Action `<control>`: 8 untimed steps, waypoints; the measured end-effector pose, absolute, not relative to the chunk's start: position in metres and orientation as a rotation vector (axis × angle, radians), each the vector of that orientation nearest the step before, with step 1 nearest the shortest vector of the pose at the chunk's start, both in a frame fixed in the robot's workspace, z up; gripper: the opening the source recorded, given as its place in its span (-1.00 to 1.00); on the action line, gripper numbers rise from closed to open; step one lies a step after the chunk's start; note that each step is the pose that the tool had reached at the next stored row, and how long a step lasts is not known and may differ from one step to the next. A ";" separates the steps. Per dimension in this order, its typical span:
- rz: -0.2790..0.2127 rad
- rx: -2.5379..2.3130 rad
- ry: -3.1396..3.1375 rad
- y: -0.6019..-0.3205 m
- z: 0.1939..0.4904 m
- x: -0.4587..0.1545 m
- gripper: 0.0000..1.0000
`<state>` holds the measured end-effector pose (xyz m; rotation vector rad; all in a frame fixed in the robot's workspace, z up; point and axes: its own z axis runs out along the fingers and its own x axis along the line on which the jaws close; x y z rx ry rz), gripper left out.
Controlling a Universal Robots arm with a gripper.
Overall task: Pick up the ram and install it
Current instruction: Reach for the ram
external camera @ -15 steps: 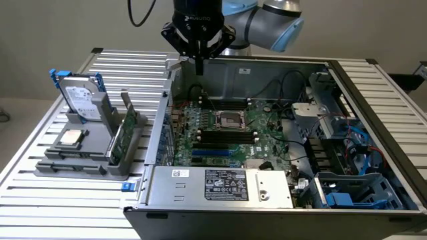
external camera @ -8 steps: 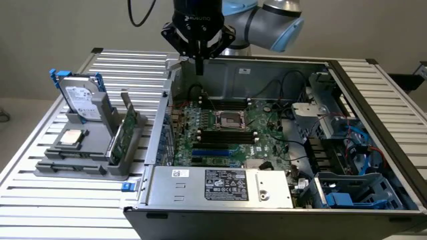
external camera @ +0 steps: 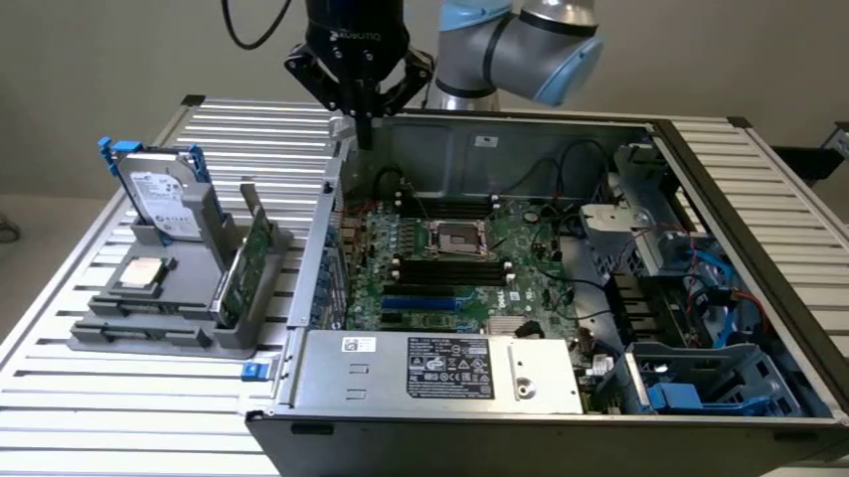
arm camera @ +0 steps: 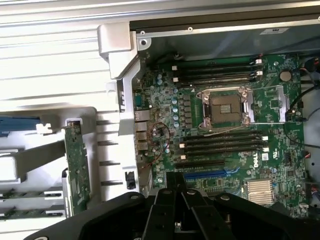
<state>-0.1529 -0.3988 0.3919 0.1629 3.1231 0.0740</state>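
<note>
On the counter (external camera: 80,397), just beside the case (external camera: 531,429) on the exterior view's left, a grey holder (external camera: 133,336) carries the ram (external camera: 254,260). The ram sits in the low, long slots at the holder's front. Farther back, above the case's far wall on that same side, the fingers (external camera: 361,127) hang clenched together, well apart from the ram.

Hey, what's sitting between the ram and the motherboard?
The case's metal side wall stands between the ram and the motherboard, in the exterior view.
</note>
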 end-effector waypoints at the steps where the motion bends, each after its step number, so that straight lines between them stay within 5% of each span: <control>1: 0.074 0.163 3.123 -0.399 0.392 -0.158 -0.79; 8: 0.074 0.163 3.123 -0.399 0.390 -0.189 -0.79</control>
